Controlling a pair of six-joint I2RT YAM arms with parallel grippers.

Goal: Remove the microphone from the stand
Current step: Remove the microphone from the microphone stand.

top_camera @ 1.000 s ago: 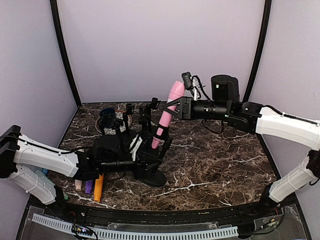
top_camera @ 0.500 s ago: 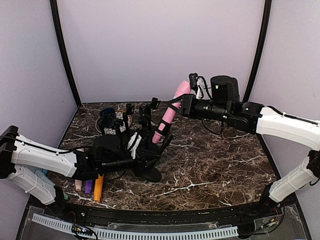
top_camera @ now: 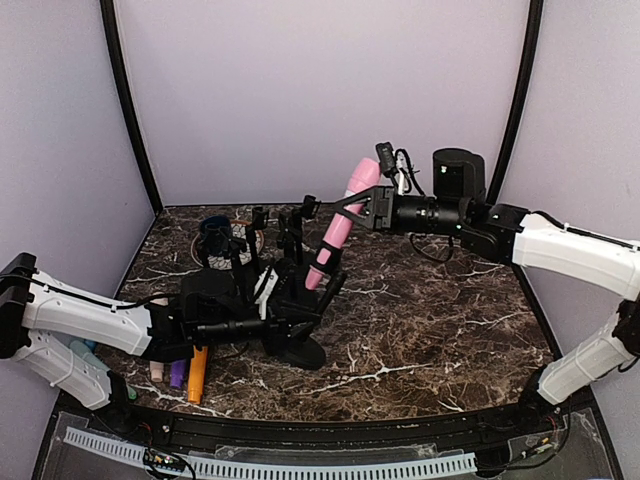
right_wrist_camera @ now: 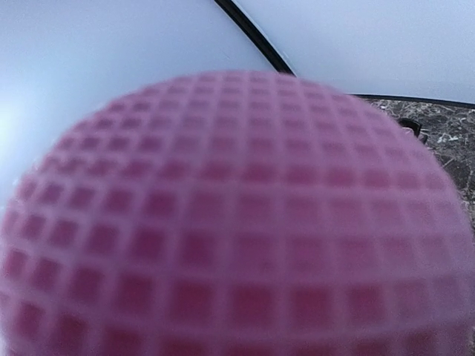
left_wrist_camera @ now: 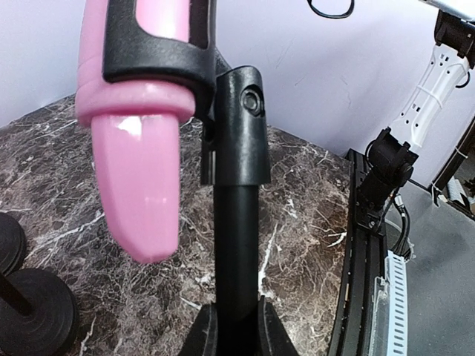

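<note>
A dark marble table (top_camera: 430, 320) with white veins sits inside lilac walls, with 2 black poles rising at the far corners. At the near left edge lie 3 markers: an orange marker (top_camera: 197, 375), a purple one (top_camera: 177, 373) and a pink one (top_camera: 157, 370), side by side and partly under the left arm. That arm reaches in low from the left, and the left gripper (left_wrist_camera: 236, 337) has its jaws clamped together on the black pole of the stand (left_wrist_camera: 237, 245), below the microphone and well above the marble.

Higher up the pole, the black clip (left_wrist_camera: 159, 55) wraps the pink microphone (top_camera: 335, 235). The microphone's smooth tail hangs below the clip beside the pole, and its body tilts up and to the right toward the far wall.

The right arm comes in from the right, held high above the table. The right gripper (top_camera: 352, 207) has its jaws closed on the microphone's upper body, just below the head. In the right wrist view the pink mesh head fills the picture, blurred.

At the far left stand a blue cup-like thing (top_camera: 214, 235) and some black gear too small to tell.
</note>
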